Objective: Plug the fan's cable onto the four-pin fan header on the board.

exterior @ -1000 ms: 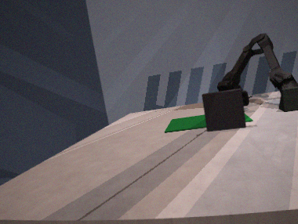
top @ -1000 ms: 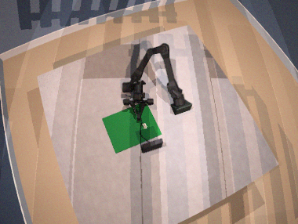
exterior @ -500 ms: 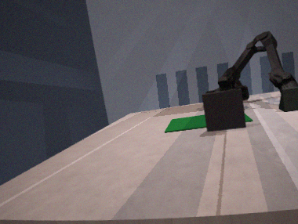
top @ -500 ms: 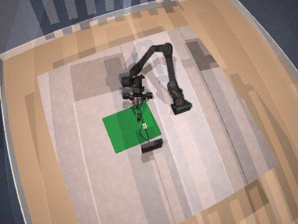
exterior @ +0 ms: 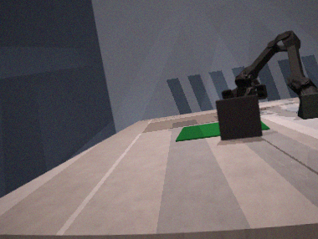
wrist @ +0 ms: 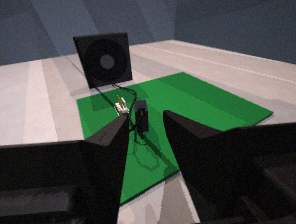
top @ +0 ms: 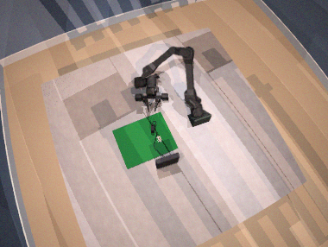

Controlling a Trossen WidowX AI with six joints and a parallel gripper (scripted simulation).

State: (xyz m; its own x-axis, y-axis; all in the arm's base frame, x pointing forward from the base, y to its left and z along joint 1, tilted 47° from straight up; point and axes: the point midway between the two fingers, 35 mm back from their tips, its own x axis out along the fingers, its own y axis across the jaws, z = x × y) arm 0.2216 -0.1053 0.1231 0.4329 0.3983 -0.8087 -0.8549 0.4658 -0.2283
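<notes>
The dark cable plug (top: pixel 153 128) (wrist: pixel 142 109) is on the green board (top: pixel 129 142) (exterior: pixel 197 132) (wrist: pixel 200 105), apart from the header and on the arm's side of it. The white four-pin header (top: pixel 159 139) (wrist: pixel 120 106) has its pins bare, left of the plug in the wrist view. A thin black cable runs from the fan (top: pixel 167 161) (exterior: pixel 239 119) (wrist: pixel 106 60) to the plug. My gripper (top: pixel 151 111) (wrist: pixel 146 116) is open with a modest gap. Its fingertips are back from the plug, with nothing between them. In the exterior view the fan hides the plug, header and fingertips.
The fan stands upright past the board's far edge from the arm. Its cable loops near the header and plug. The arm's base (top: pixel 199 119) (exterior: pixel 309 106) stands to the side of the board. Striped shadows cross the pale table (top: pixel 108 190) (exterior: pixel 125 188).
</notes>
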